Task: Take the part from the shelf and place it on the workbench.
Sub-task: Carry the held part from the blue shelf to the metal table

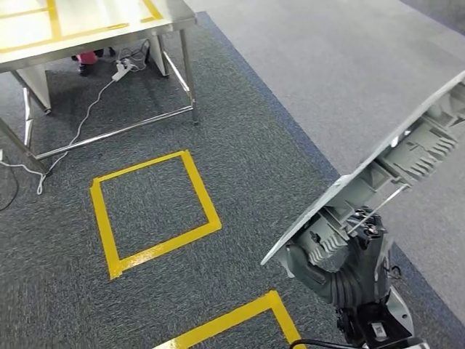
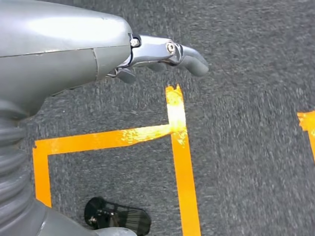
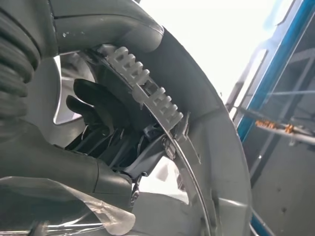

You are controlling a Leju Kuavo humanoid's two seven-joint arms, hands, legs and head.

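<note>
My right hand (image 1: pixel 351 265) grips the tilted part (image 1: pixel 383 163); my left hand (image 2: pixel 163 51) hangs empty, fingers loosely apart. Walking to the bench (image 1: pixel 82 29) could jolt it loose.

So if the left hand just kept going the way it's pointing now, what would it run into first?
The left hand hangs over the carpet holding nothing. Nothing shows between its fingertips and the floor, so it would probably meet bare carpet just beyond the yellow tape corner, though depth is hard to judge.
</note>
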